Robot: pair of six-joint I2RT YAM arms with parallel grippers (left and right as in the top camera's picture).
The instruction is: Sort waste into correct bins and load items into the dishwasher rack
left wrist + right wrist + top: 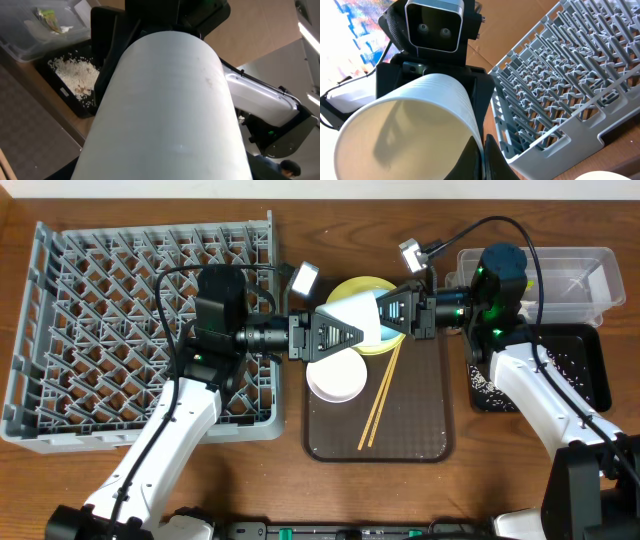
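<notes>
Both grippers hold a pale ribbed cup in the air above the round yellow plate. My left gripper is shut round its body, which fills the left wrist view. My right gripper pinches its rim from the right. A white bowl and wooden chopsticks lie on the brown tray. The grey rack stands at the left. The snack wrapper lies in the clear tub. Rice lies in the black tray. A light blue bowl partly shows.
The rack's near corner is close to the held cup in the right wrist view. The clear tub and black tray stand side by side at the table's right edge, right behind my right arm. Cables loop above both arms.
</notes>
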